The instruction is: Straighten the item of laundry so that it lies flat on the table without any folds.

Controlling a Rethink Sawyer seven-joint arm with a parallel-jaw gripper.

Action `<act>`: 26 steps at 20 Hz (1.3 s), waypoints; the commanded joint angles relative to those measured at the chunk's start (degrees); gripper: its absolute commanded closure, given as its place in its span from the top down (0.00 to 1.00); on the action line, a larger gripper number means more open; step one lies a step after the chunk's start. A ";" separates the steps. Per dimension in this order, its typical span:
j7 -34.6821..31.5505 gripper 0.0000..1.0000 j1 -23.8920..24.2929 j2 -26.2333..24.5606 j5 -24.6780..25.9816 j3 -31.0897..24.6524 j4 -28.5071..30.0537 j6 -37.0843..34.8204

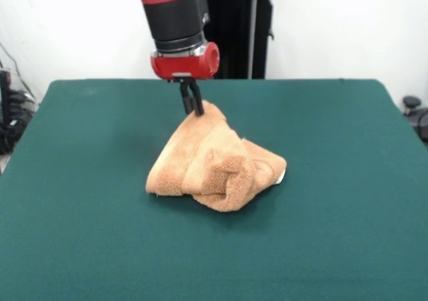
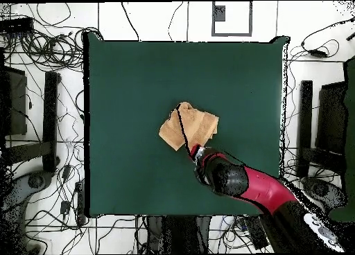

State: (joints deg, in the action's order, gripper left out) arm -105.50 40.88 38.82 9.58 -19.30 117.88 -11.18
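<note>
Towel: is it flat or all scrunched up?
Scrunched up. The towel sits in a lumpy, folded heap on the table, one corner pinched up by the gripper.

In the front view the arm (image 1: 175, 13) is cut off by the top edge, and the counter (image 1: 80, 247) runs past the bottom edge and both lower sides. The fingers (image 1: 192, 99) are dark and thin (they pinch the towel (image 1: 214, 164) at its peak). The towel's folds hide its underside and most of its white tag (image 1: 281, 176). From overhead the arm covers the gripper and the towel's near edge.
</note>
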 commanded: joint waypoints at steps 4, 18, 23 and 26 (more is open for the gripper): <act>-7.23 0.00 -6.53 3.54 -5.92 1.03 -4.26 -17.08; -10.97 0.00 -15.64 -1.37 -8.29 7.72 -18.69 -28.03; -10.76 0.00 -16.84 -2.45 -9.14 8.78 -22.58 -32.09; -11.04 0.00 -17.52 -2.57 -9.61 9.60 -24.49 -34.86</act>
State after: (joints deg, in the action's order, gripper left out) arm -105.50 26.09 40.04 3.21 -10.41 100.56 -37.13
